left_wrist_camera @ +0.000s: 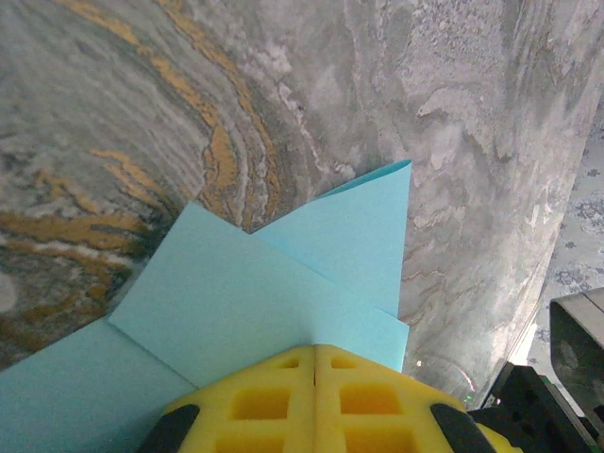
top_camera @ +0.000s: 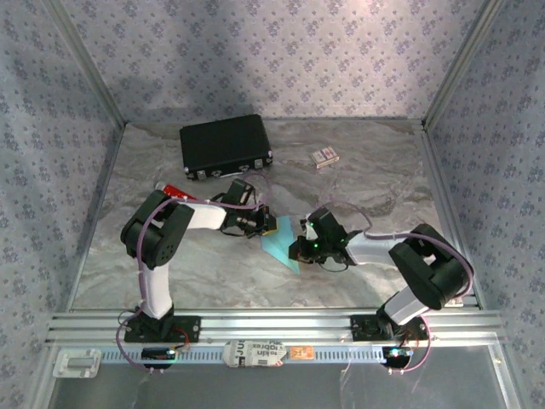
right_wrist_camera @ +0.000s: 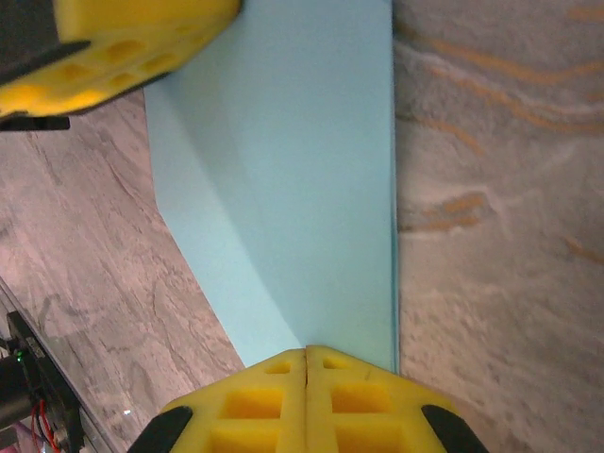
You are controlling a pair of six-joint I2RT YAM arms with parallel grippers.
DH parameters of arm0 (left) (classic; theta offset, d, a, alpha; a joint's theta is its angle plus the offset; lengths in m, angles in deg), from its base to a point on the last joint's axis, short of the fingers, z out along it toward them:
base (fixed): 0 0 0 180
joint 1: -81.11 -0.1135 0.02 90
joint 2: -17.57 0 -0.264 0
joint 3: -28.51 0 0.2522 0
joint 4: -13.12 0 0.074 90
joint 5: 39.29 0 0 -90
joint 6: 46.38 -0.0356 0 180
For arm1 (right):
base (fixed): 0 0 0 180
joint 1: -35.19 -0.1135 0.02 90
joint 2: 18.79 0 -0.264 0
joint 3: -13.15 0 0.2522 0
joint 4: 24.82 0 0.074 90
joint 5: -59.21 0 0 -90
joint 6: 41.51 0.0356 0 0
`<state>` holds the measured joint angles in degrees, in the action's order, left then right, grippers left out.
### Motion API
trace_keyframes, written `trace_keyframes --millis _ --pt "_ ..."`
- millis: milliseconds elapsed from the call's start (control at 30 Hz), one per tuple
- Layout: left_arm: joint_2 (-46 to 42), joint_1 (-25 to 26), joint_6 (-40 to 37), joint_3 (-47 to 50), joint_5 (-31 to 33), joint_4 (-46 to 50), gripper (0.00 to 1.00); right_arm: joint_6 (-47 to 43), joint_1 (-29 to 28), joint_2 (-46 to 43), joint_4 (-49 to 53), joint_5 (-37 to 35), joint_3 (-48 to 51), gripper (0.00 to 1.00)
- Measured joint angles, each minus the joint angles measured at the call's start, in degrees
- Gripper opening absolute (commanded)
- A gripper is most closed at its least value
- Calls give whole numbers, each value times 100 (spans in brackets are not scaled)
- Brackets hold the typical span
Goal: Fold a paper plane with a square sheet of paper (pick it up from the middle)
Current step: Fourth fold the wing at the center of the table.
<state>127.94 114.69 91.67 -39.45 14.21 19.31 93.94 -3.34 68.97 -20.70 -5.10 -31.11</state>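
The bench (top_camera: 366, 170) is a smooth slab with a grey marble pattern and ochre veins, enclosed by wall panels (top_camera: 281, 51) printed with small flowers. At its back left lies a rectangular black case (top_camera: 226, 146) with metal latches along its front edge. Near the middle of the bench, between the two arms, is the thin light cyan-blue sheet of paper (left_wrist_camera: 245, 293), matte, with crisp straight edges; one corner is folded over as a flap onto the rest, and a pointed corner juts away. The left end effector (left_wrist_camera: 314, 351) has its ribbed yellow foam pads pressed together, pressing down on top of the sheet; the right end effector (right_wrist_camera: 307, 354) likewise presses down on it. A red tube (top_camera: 174, 191) peeks out beside the left arm, and a small patterned card box (top_camera: 324, 157) lies to the right of the case.
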Motion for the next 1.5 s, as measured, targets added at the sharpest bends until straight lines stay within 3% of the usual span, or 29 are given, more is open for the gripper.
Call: trace_keyframes --millis 367,767,1133,1500 --pt "0 -11 85 42 -24 -101 3 0 -37 -627 411 -83 50 7" --pt "0 -9 107 55 -28 -133 3 63 -142 -116 -28 -85 155 7" --pt "0 -11 153 81 -35 -190 3 151 -275 -1047 -175 -50 1060 7" --pt "-48 -11 361 240 17 -470 3 313 -149 -2417 1241 -446 1139 15"
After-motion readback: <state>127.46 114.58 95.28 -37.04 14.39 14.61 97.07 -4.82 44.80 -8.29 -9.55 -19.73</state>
